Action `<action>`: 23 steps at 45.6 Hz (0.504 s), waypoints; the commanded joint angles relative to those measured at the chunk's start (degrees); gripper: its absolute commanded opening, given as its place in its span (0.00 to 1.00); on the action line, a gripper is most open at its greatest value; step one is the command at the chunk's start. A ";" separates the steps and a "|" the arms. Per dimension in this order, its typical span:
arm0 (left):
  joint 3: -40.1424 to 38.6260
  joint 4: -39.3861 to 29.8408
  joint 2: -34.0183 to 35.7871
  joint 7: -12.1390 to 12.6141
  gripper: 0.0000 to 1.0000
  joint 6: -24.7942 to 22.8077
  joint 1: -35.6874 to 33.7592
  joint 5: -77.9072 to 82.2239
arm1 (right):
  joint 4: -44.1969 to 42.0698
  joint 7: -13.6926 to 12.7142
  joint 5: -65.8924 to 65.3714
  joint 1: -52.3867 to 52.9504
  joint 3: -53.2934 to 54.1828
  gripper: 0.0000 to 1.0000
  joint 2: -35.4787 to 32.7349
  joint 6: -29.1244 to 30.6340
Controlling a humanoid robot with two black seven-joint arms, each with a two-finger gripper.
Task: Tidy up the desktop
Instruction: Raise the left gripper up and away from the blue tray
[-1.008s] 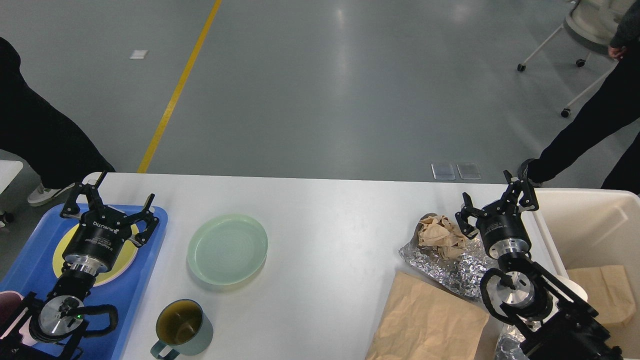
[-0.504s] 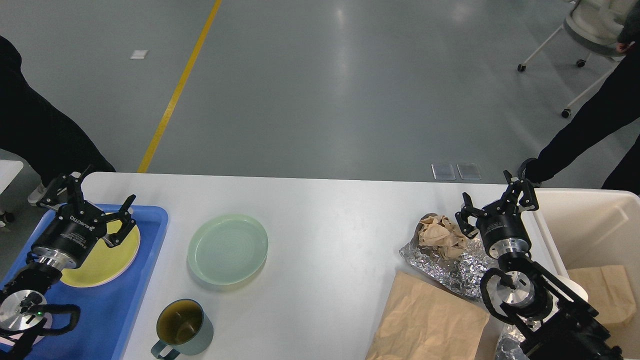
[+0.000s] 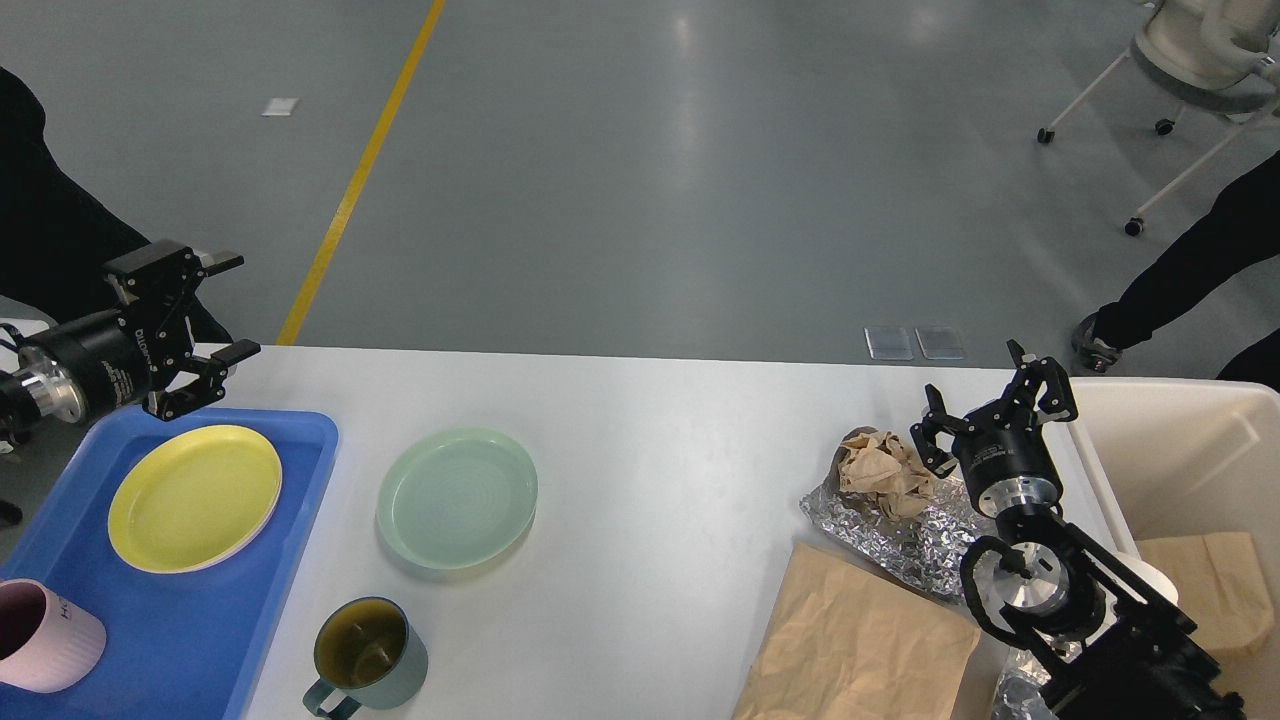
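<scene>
The white desktop [image 3: 660, 430] fills the lower half of the head view. On it lie a pale green plate [image 3: 457, 497], a teal mug [image 3: 366, 654], a crumpled brown paper ball [image 3: 880, 468] on crinkled foil [image 3: 905, 535], and a flat brown paper bag [image 3: 860, 640]. My left gripper [image 3: 215, 310] is open and empty, raised above the far left corner of the blue tray [image 3: 270, 590]. My right gripper [image 3: 990, 405] is open and empty, just right of the paper ball.
The blue tray holds a yellow plate [image 3: 195, 497] and a pink cup [image 3: 40, 637]. A cream bin [image 3: 1190, 460] with brown paper inside stands at the right. A person's legs [image 3: 1180, 275] and a wheeled chair [image 3: 1170, 70] are beyond the table.
My left gripper has moved further up and swung left, turning sideways. The pink cup is no longer partly hidden by the arm. The right arm has not moved.
</scene>
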 commanded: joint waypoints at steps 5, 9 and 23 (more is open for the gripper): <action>36.03 -0.55 -3.61 0.37 0.97 -0.88 -30.55 0.00 | 0.00 0.00 0.00 0.00 0.00 1.00 -0.04 0.03; 47.11 -0.73 -7.66 0.28 0.97 -1.67 -38.91 0.08 | 0.00 0.00 0.00 0.00 0.00 1.00 -0.04 0.03; 79.55 -11.36 -25.93 -0.33 0.97 -9.40 -67.65 -4.39 | 0.00 0.00 0.00 0.00 0.00 1.00 0.04 -0.06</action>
